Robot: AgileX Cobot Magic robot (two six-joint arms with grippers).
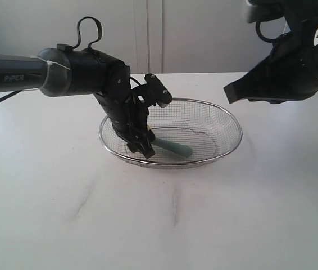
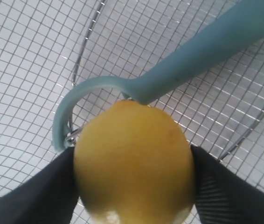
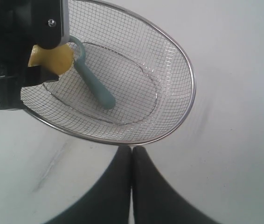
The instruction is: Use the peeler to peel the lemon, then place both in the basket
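The wire-mesh basket (image 1: 229,121) stands mid-table. Inside it lies the teal peeler (image 1: 176,148), handle toward the right. My left gripper (image 1: 139,147) reaches down into the basket's left part, shut on the yellow lemon (image 2: 134,163), which both black fingers (image 2: 34,196) clamp from the sides just over the peeler's (image 2: 188,60) curved head. In the right wrist view the lemon (image 3: 52,59) shows beside the peeler (image 3: 94,84) within the basket (image 3: 178,56). My right gripper (image 3: 132,151) is shut and empty, raised at the upper right (image 1: 232,90) of the exterior view.
The white table (image 1: 159,219) spreads round the basket, with faint grey streaks in front. A pale wall with a panel seam (image 1: 154,34) rises behind the table's back edge.
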